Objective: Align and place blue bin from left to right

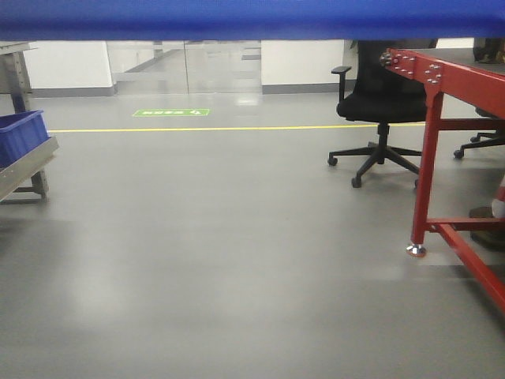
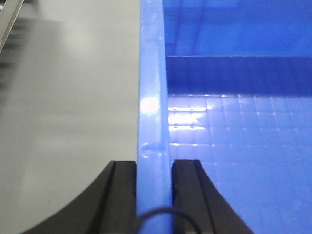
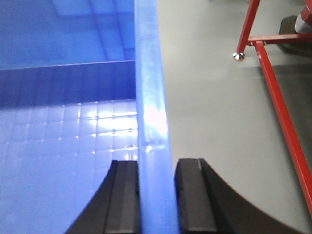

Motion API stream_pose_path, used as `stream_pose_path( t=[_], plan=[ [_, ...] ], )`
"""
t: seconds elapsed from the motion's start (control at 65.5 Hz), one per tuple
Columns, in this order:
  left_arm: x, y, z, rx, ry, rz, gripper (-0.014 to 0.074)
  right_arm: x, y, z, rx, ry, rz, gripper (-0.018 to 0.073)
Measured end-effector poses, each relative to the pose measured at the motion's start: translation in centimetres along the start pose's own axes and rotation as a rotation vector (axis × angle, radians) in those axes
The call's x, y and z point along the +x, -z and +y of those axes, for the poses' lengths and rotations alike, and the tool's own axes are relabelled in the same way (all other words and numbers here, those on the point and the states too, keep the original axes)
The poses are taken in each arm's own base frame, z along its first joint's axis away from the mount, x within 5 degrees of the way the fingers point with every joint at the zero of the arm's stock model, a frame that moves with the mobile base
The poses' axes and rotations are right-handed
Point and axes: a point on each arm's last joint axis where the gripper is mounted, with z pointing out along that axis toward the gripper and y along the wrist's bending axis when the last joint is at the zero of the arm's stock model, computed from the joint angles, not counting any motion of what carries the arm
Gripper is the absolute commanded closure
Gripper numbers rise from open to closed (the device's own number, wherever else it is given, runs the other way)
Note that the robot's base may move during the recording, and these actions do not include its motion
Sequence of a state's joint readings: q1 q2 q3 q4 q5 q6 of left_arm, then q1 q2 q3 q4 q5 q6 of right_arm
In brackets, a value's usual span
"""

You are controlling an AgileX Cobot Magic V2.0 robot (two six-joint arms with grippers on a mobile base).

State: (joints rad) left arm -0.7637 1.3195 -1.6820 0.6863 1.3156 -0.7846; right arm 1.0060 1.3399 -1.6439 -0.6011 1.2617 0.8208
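Left gripper (image 2: 154, 168) and right gripper (image 3: 157, 165) clamp rims of the large mid-blue plastic bin (image 2: 234, 146) (red metal frame (image 3: 278, 102) at two o'clock).

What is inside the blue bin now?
The blue bin shows only bare gridded floor in both wrist views. Parts under the left pincer and right pincer are covered.

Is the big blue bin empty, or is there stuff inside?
Empty, as far as shows: both wrist views into the blue bin show only bare gridded floor; the rest is hidden.
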Motion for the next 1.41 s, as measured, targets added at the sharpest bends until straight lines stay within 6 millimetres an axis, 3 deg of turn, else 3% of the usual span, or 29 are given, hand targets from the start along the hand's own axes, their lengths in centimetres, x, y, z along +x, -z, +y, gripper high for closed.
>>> stream_pose_path(
  t=[1.406],
  plan=[
    [-0.11, 0.05, 0.07, -0.012, -0.008, -0.015, 0.0707, -0.04, 0.0, 0.04, -0.005, 0.0, -0.004, 0.0629]
  ],
)
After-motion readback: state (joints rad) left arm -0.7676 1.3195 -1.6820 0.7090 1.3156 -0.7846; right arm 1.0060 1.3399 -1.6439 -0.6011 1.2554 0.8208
